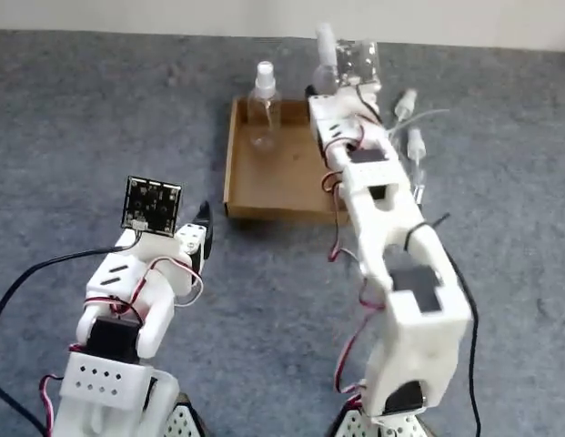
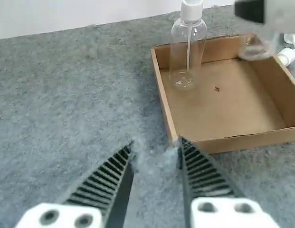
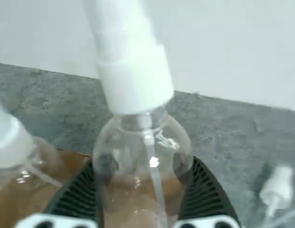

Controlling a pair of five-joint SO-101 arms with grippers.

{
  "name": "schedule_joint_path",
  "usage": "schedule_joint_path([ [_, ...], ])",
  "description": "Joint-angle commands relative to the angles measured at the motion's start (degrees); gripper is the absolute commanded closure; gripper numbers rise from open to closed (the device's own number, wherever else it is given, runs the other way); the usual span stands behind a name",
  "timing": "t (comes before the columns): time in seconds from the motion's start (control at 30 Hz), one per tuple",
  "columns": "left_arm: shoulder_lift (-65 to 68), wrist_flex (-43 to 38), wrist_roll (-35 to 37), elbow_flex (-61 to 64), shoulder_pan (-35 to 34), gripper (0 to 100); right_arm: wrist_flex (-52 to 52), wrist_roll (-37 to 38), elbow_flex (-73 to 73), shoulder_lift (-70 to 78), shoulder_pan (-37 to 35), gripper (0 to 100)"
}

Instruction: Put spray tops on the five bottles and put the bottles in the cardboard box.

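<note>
Cardboard box (image 1: 273,187) is partly hiding under the right gripper (image 3: 145,166), which is clamping a bottle (image 3: 137,142); left gripper (image 2: 155,147) is gaping; tops (image 1: 414,146) are lying beside.

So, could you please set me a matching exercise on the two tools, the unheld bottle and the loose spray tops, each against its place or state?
1 left tool
2 right tool
3 free bottle
4 loose spray tops

A lying on the carpet outside the cardboard box
B open and empty over the carpet
C shut on a capped bottle
D upright inside the box

Pairs: 1-B, 2-C, 3-D, 4-A
</note>
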Motion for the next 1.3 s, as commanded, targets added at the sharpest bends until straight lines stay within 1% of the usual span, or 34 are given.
schedule_joint_path([
  [0.0,0.1,-1.4,-0.4,-0.4,2.2,91,12.1,8.4,0.7,-15.7,-0.5,99.3],
  [0.1,0.1,-1.4,-2.0,-0.3,3.0,91,20.1,8.9,3.0,-24.9,-1.8,99.3],
  [0.23,-0.4,-1.0,-5.4,-1.5,8.0,90,28.4,4.1,6.8,-36.9,-7.8,99.4],
  [0.3,-0.4,1.5,-6.9,-3.1,9.7,86,32.3,1.3,8.0,-41.9,-11.5,99.4],
  [0.4,-0.4,7.8,-6.9,-8.0,10.9,78,34.9,-2.2,9.7,-46.3,-16.0,99.4],
  [0.47,-0.4,10.6,-6.7,-10.6,10.6,75,35.6,-3.3,11.3,-46.9,-18.9,99.5],
  [0.53,-0.4,11.4,-4.4,-12.0,10.4,74,37.2,-3.5,12.4,-46.9,-21.1,99.5],
  [0.63,-0.4,11.3,-2.4,-12.7,10.4,72,39.6,-3.6,13.1,-47.4,-22.5,99.5],
  [0.77,-0.3,11.1,-2.4,-12.9,10.4,71,44.8,-4.5,13.1,-47.5,-24.6,99.5],
  [0.87,0.1,8.2,-2.4,-12.4,10.0,71,49.6,-8.3,12.9,-47.5,-26.0,99.5],
  [0.93,0.2,6.1,-2.5,-11.1,8.1,71,51.5,-8.5,12.8,-47.6,-26.2,99.5],
  [1.07,0.2,3.9,-2.6,-8.9,5.8,71,51.7,-8.5,12.8,-47.6,-25.7,99.5],
  [1.2,0.2,3.9,-2.8,-8.4,5.8,71,51.8,-8.5,12.8,-49.2,-25.7,99.5],
  [1.27,0.3,3.9,-4.3,-8.2,5.8,72,52.1,-8.4,12.8,-51.4,-25.7,99.5],
])
